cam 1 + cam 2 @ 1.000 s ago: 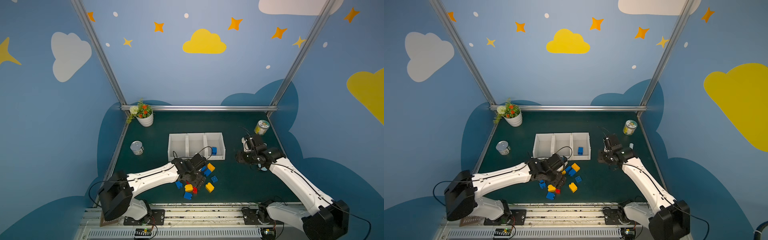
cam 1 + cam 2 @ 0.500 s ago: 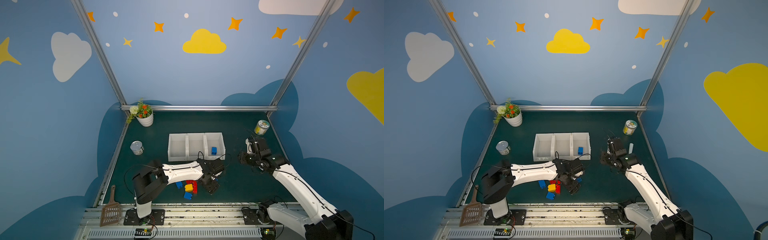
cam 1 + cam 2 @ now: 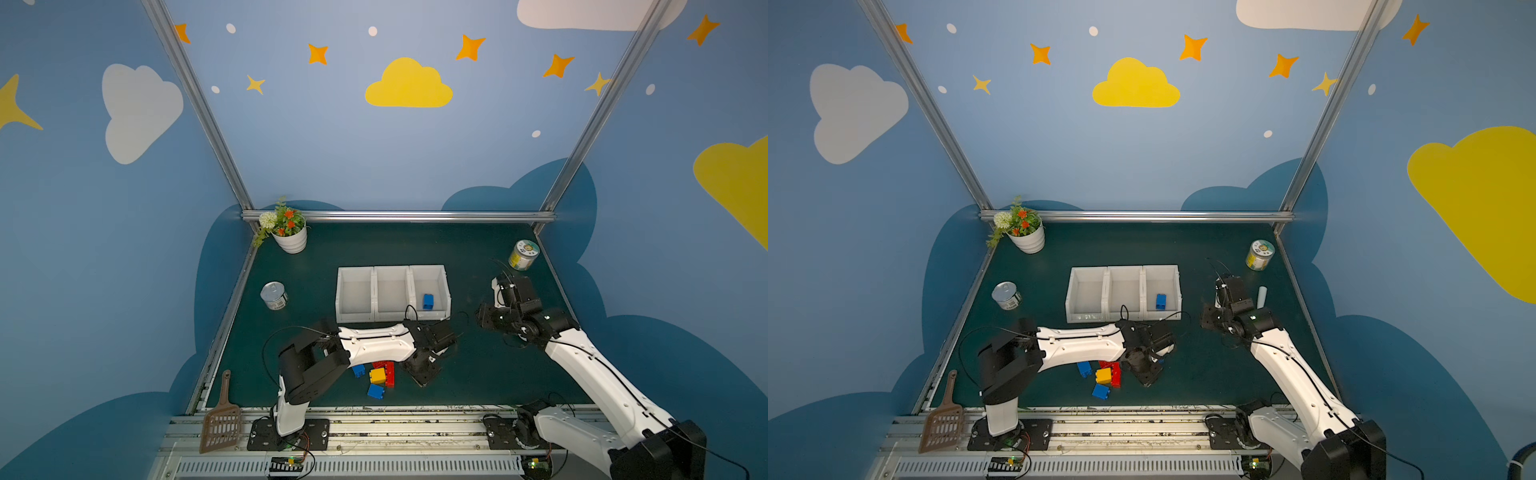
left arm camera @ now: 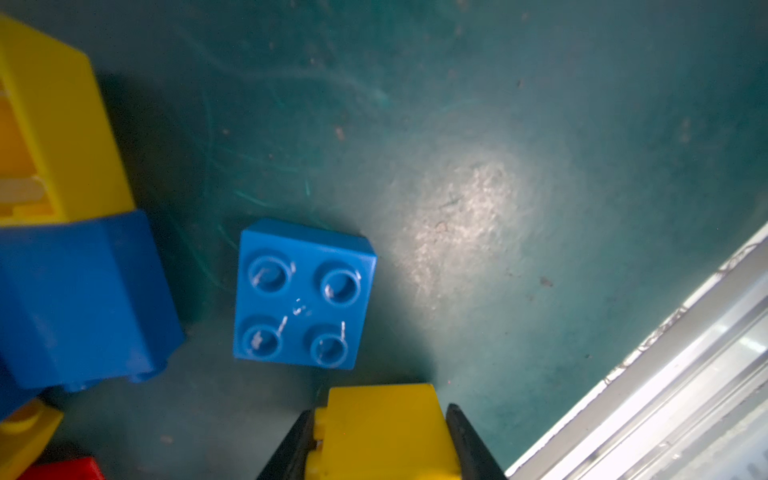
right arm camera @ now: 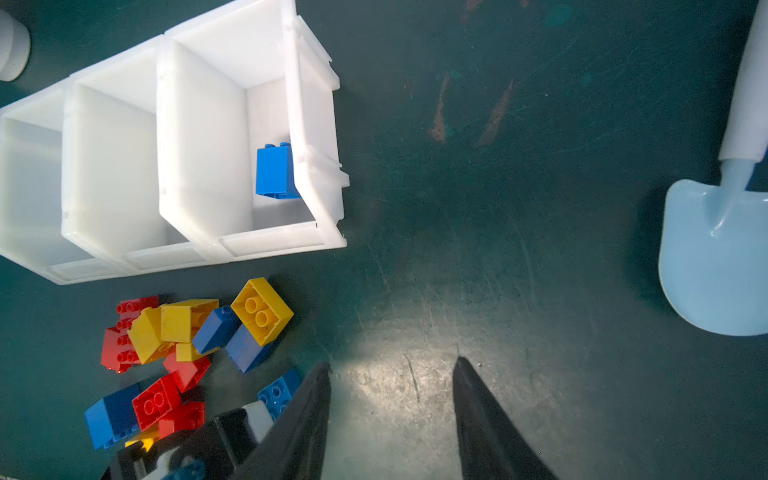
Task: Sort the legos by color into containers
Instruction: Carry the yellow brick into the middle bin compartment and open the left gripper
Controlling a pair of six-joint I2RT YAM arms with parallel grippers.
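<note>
Closing just now, your left gripper (image 4: 379, 409) pinches a yellow brick (image 4: 382, 436) in front of the white bins (image 5: 270, 243), so you can lift it next, while your right gripper (image 5: 391, 363) hangs open and empty.

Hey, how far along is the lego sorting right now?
Done: one blue brick lies in an end bin; the other two look empty. In hand: the left gripper grips a yellow brick. Left: the pile of red, yellow and blue bricks on the mat. The right gripper is open and empty.
</note>
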